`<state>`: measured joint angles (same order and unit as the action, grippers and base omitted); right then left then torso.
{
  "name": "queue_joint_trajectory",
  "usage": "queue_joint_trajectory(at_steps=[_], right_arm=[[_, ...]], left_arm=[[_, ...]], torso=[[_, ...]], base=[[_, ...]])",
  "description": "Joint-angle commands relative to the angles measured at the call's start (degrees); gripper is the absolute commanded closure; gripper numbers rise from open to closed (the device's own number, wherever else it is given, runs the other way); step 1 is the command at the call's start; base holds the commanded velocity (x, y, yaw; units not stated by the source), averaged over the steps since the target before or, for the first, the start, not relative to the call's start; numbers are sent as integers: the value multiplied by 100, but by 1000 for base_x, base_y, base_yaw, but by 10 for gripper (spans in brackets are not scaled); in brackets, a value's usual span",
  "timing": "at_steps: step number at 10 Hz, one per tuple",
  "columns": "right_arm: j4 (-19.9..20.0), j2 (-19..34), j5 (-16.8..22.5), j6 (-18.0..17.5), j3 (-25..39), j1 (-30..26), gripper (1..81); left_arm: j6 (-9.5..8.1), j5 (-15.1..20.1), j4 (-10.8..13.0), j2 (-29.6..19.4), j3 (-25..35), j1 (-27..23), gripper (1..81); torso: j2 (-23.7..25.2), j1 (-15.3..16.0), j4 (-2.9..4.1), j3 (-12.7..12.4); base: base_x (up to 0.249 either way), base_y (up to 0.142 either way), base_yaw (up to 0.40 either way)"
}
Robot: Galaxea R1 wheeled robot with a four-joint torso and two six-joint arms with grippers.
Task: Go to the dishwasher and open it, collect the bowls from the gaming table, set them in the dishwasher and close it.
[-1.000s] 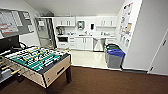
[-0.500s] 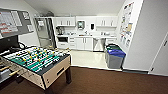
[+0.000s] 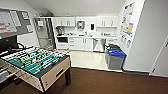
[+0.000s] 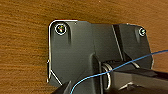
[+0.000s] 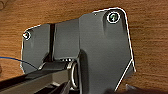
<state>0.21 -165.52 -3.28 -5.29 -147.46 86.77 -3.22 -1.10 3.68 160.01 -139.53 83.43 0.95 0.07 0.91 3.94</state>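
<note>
**Robot driving forward through the break room, dishwasher way across the floor**

Starting closest in: both wrist cameras look straight down at a brown wood-grain surface past the robot's own dark mounting plates. I honestly can't tell whether either gripper is spread or pressed together, because no fingers can be made out. Arms hanging low like that makes sense for driving, my guess is they're tucked so nothing swings into furniture.

Next out, the foosball table (image 3: 35,65) sits on the left of the head view on the dark brown carpet (image 3: 107,82), green field up, rods sticking out toward the robot. Its corner pokes into the lane, so any route forward probably has to stay right of it.

Past the carpet edge the floor turns to pale tile. The blue-lidded bin (image 3: 115,59) stands against the right wall with a green-lidded one just behind it, likely shoved there to keep the middle open.

Far end is the kitchenette: white cabinets (image 3: 80,43), a counter, upper cupboards. The dishwasher (image 3: 99,45) is the steel-fronted unit under the counter, right of the white doors, and it looks closed. Built in at counter height beside what looks like the sink area, which figures. No bowls can be made out from here.
</note>
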Motion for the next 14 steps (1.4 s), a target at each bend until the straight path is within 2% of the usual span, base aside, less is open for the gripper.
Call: queue_joint_trajectory(at_steps=[1,14], right_arm=[[-56,34,310,37,-10,-287,10],[-161,-45,302,28,-45,-278,10]], left_arm=[[14,312,62,-48,31,-288,10],[14,312,63,-30,31,-288,10]], torso=[[0,0,0,0],[0,2,0,0]], base=[[101,0,0],[103,0,0]])
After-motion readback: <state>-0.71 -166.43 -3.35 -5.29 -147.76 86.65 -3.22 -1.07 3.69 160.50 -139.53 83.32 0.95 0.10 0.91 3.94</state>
